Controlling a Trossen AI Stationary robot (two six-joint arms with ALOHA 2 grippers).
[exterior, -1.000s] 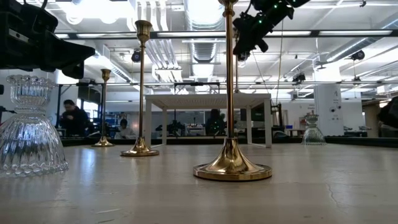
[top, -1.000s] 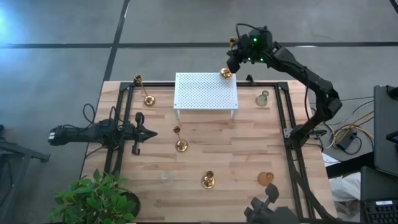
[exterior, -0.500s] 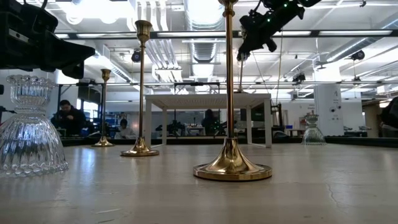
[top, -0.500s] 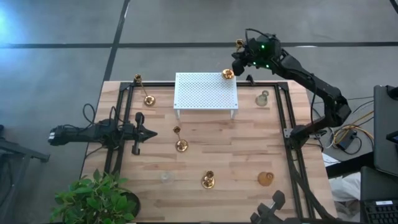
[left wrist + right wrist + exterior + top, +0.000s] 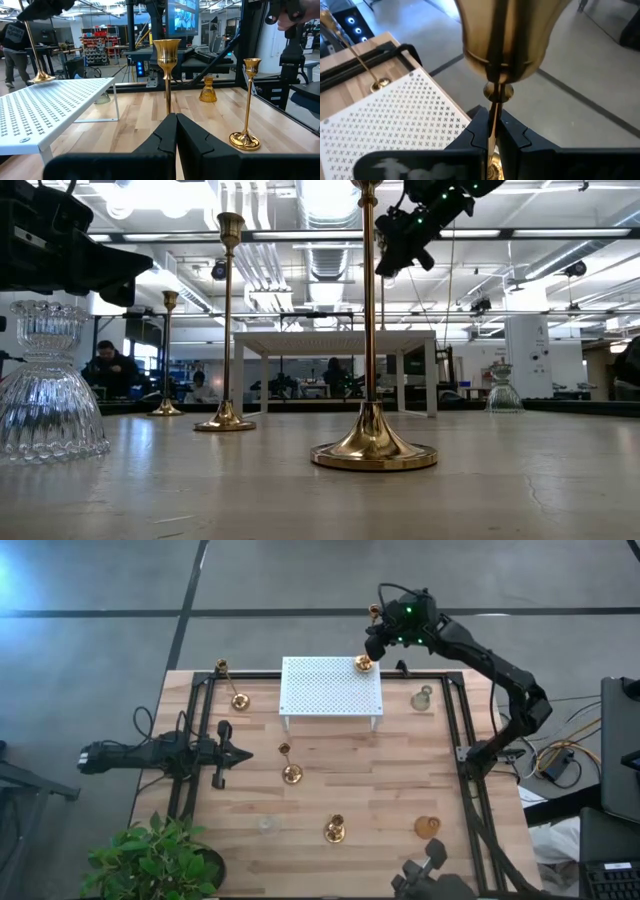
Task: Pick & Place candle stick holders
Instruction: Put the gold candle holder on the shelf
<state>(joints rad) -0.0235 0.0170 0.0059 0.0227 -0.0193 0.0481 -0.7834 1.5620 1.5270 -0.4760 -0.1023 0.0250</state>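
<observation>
My right gripper (image 5: 380, 638) is shut on a tall brass candle stick holder (image 5: 368, 645) over the far right corner of the white perforated rack (image 5: 325, 685). The left wrist view shows its base (image 5: 41, 77) at the rack top; resting or just above, I cannot tell. My left gripper (image 5: 176, 131) waits shut and level at the table's left. Other brass holders stand on their round bases at far left (image 5: 240, 700), centre (image 5: 291, 774) and near centre (image 5: 334, 831). A squat amber glass one (image 5: 427, 827) sits near right. My right gripper pinches the holder's thin stem (image 5: 493, 107) between its two fingers, just below the cup (image 5: 505, 35). The fingers come from the table's far right, slanting downward, and lie across the stem. The holder stands nearly upright, its base (image 5: 365, 663) over the rack's far right corner.
A clear glass holder (image 5: 422, 697) stands right of the rack, another (image 5: 265, 825) near the front left. A potted plant (image 5: 155, 860) sits at the near left corner. Black frame rails (image 5: 450, 730) run along the table's sides. People sit in the room behind.
My right gripper swung a little toward the table's right edge with the brass holder, then came back left. The holder's base stayed over the rack's far right corner, and the gripper stayed shut on the stem.
</observation>
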